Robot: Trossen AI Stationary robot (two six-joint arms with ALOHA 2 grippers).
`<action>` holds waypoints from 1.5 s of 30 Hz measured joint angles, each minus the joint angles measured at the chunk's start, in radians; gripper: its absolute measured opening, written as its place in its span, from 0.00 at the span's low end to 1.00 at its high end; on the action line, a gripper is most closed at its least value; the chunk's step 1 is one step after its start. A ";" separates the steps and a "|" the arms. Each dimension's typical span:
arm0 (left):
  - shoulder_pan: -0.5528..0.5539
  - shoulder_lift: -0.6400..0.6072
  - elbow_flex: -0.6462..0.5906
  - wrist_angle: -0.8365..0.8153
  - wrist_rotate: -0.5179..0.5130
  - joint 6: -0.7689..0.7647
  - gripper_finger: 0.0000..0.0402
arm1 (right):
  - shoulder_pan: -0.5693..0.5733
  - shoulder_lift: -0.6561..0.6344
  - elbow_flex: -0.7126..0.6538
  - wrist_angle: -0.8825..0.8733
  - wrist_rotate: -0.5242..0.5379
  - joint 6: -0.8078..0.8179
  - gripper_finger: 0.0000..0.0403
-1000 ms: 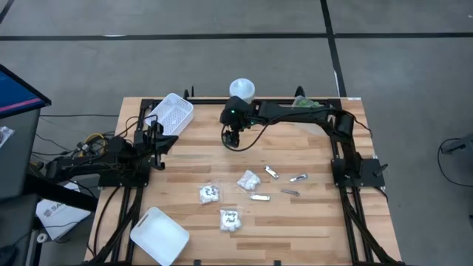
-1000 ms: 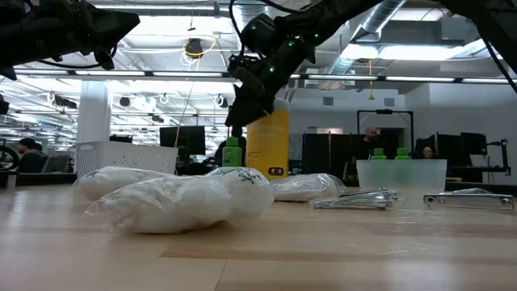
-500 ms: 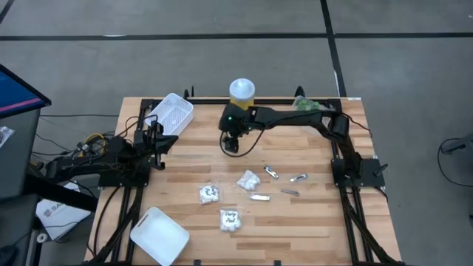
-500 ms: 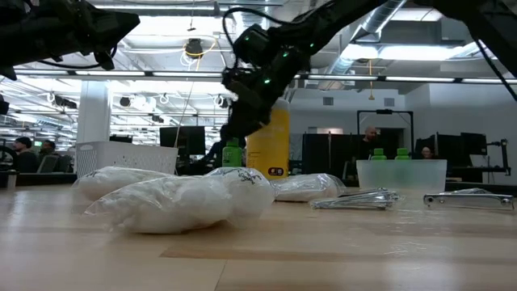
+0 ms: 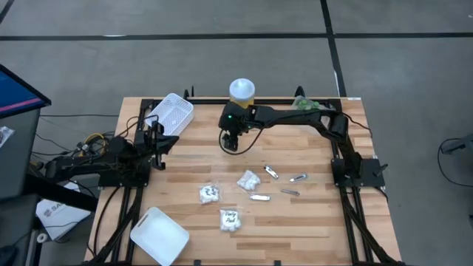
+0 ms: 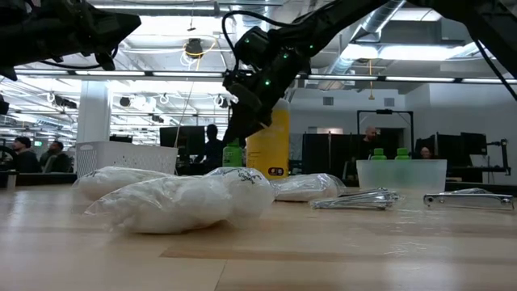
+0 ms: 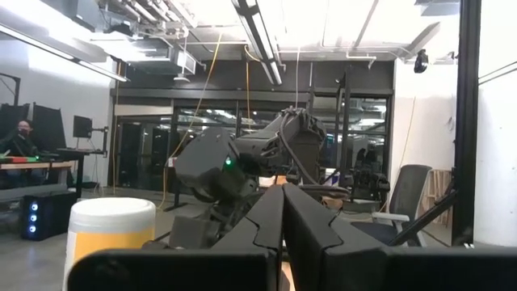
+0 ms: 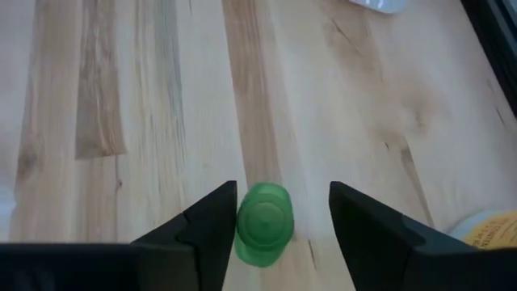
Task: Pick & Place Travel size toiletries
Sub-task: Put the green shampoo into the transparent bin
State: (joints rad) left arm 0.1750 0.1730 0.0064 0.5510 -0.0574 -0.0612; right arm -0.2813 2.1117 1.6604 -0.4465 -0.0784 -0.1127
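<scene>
With my right pincer (image 8: 280, 212) spread around the green round piece (image 8: 262, 223) on the far middle tabletop (image 5: 295, 218), I judge it light, stiff and slippery, best pinched across its sides, while the left pincer (image 7: 282, 212) waits pressed together.

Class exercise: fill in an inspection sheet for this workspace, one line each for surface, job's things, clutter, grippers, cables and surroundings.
Surface: wooden table, butcher-block.
Job's things: green round piece between the right gripper's fingers; white packets and silvery nail clippers lie apart mid-table.
Clutter: yellow jar, two white trays, clear tub.
Grippers: right gripper open around the green piece, not gripping; left gripper shut, parked at the table's left edge.
Cables: bundle off the left edge.
Surroundings: people in the room behind.
</scene>
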 joint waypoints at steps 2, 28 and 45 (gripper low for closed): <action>0.000 0.000 0.000 0.000 0.000 0.000 0.00 | 0.000 0.000 0.000 -0.003 -0.001 -0.001 0.44; 0.000 0.000 0.000 0.014 -0.002 0.000 0.00 | -0.091 -0.241 0.019 -0.168 0.006 -0.026 0.20; 0.000 0.000 0.000 0.019 0.000 0.002 0.00 | -0.367 -0.795 -0.495 -0.372 0.186 0.158 0.20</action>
State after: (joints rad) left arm 0.1753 0.1730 0.0067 0.5696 -0.0570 -0.0593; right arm -0.6482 1.3162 1.1659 -0.8184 0.1075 0.0455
